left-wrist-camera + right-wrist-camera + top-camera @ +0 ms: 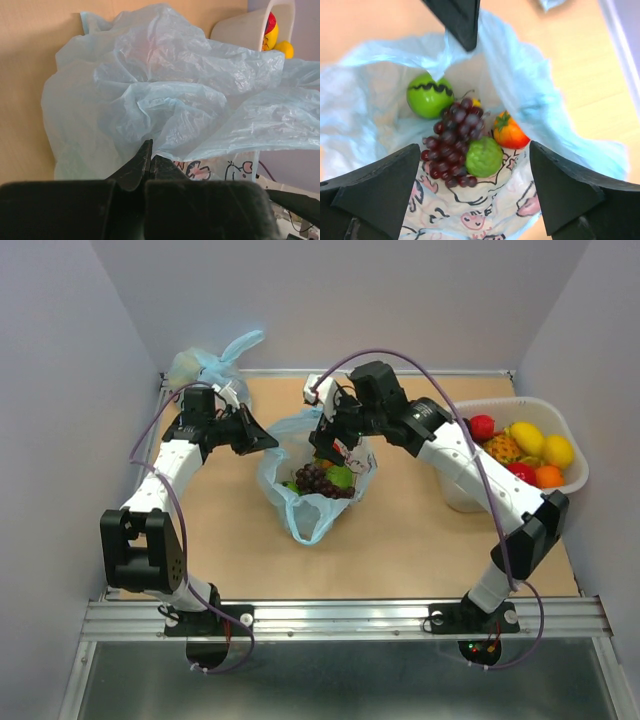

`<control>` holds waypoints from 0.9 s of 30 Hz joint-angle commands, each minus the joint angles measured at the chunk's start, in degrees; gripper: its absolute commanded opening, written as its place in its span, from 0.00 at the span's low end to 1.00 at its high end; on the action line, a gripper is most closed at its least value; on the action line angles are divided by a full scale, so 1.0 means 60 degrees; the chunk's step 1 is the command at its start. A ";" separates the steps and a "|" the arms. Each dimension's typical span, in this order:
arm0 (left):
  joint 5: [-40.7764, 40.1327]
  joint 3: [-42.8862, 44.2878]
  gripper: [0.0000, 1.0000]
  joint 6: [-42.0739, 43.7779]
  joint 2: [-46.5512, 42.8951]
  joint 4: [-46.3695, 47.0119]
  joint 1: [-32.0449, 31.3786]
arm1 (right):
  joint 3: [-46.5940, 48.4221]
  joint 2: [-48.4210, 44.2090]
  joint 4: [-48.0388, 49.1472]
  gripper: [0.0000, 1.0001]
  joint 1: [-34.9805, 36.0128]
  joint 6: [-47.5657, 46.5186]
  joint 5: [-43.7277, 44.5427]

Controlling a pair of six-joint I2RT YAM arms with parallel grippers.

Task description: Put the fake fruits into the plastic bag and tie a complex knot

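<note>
My right gripper [475, 150] is wide open right above the plastic bag [365, 75], grapes [451, 135] straight below. Left gripper [149, 160] is pinched on the bag's rim. The rest of the fake fruits [530, 445] sit off right of that open gripper, so right arm's nearer imo.

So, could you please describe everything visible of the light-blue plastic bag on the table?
The translucent light-blue plastic bag, with a white cartoon-printed panel, sits crumpled and open-mouthed mid-table. It holds dark grapes, two green fruits and an orange-red one. The left arm's fingers pinch its rim; the right arm's fingers spread open above it.
</note>
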 commanded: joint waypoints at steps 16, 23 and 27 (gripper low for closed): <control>0.0220 0.0332 0.00 0.0095 -0.0021 0.0288 0.0068 | -0.0008 -0.1752 -0.0589 0.39 -0.6966 0.3201 0.0014; 0.0161 0.0288 0.00 0.0139 -0.0080 0.0259 0.0068 | 0.0108 -0.0641 -0.2185 0.41 -0.9044 0.1795 0.0029; 0.0146 0.0229 0.00 0.0154 -0.0095 0.0303 0.0082 | 0.1188 0.0485 -0.3634 0.50 -0.9851 0.1092 0.0161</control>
